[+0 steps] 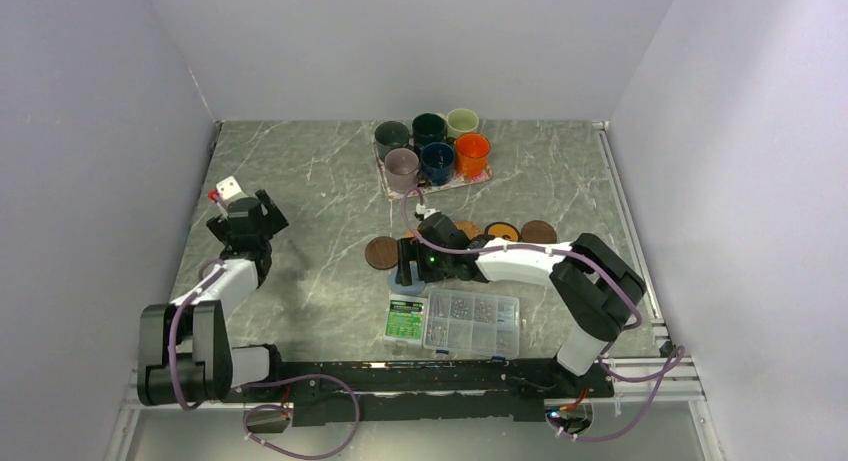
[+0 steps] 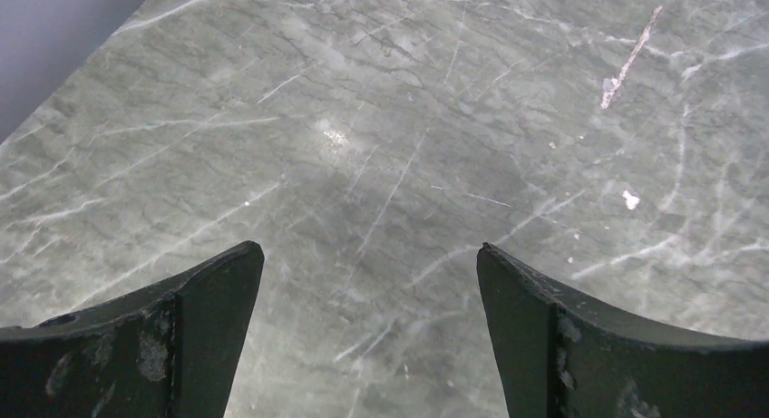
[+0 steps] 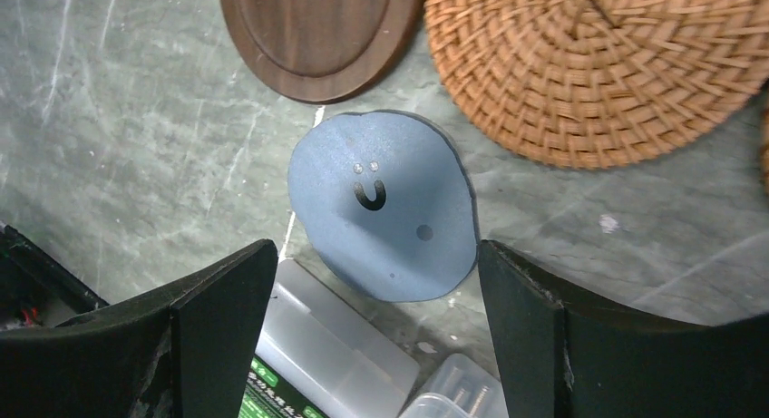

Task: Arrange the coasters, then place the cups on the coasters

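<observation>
Six cups stand together on a floral tray [image 1: 455, 184] at the back: orange [image 1: 472, 153], navy [image 1: 437, 161], mauve [image 1: 402, 167], dark grey-green [image 1: 392, 136], dark teal [image 1: 429, 129] and pale green [image 1: 462, 122]. On the table lie a dark brown coaster [image 1: 381, 252], a woven tan one [image 1: 468, 229], a black-and-orange one [image 1: 501, 232] and a second dark brown one [image 1: 538, 231]. My right gripper [image 3: 374, 247] is open just above a light blue coaster [image 3: 383, 205] that lies flat, not gripped. A brown coaster [image 3: 317, 33] and a woven one [image 3: 589, 64] lie beyond it. My left gripper [image 2: 370, 247] is open over bare table.
A clear plastic screw box [image 1: 470, 321] with a green label sits just in front of the right gripper; its lid [image 3: 335, 345] shows under the right fingers. The left arm [image 1: 258, 213] is far left, close to the side wall. Walls enclose the table on three sides.
</observation>
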